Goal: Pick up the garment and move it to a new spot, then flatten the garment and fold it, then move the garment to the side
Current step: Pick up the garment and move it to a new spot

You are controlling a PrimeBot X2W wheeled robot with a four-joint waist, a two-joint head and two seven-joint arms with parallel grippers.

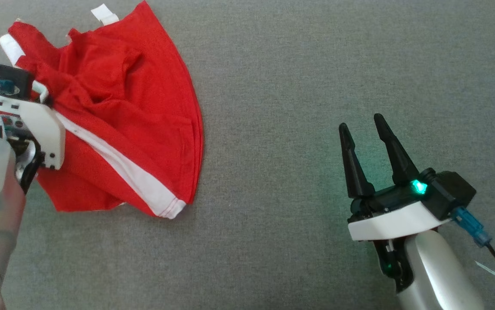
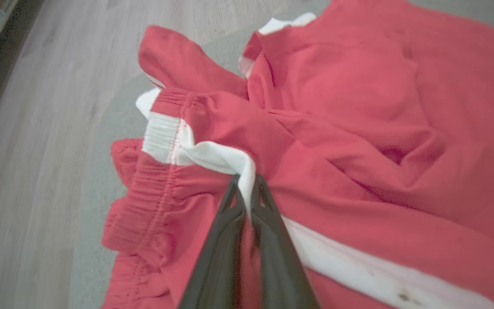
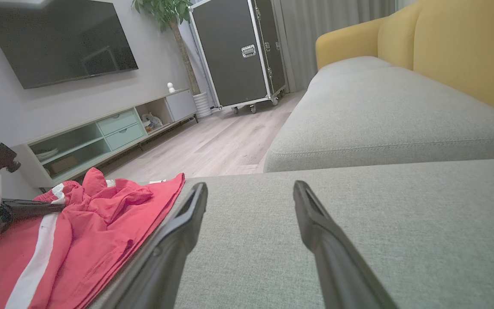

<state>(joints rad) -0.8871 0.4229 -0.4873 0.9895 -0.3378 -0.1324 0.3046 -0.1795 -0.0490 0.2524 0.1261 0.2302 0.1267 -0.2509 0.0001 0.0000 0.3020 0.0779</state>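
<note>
On a grey cushion (image 1: pixel 316 64), the red shorts (image 1: pixel 135 107) lie crumpled at your left, close to the cushion's edge, with one leg fanned out flat and the waistband (image 2: pixel 161 189) bunched. Your left gripper (image 2: pixel 246 180) has its jaws pinched almost together on a raised fold of the white stripe (image 2: pixel 358 266), just beside the waistband; cloth shows between the two tips. Your right gripper (image 1: pixel 360 121) hovers over bare cushion well apart from the shorts, jaws wide and holding nothing.

The step in hand looks like the pick-up, the first of the task. To do it well, make sure of the pinch before you raise it: the fold between the tips looks thin and could slip out under the weight of the rest. Lift straight up until the hem hangs free of the cushion, so the cloth does not drag or twist. Then carry it toward the open stretch in the middle, where there is room to flatten and fold. A grip this near the waistband should let the legs hang down, which helps the spreading. Hold the right gripper clear of the path, ready to take the far end of the waistband.

Count: one pair of shorts, one side stripe in view, two grippers, four fingers, one cushion beneath them
</note>
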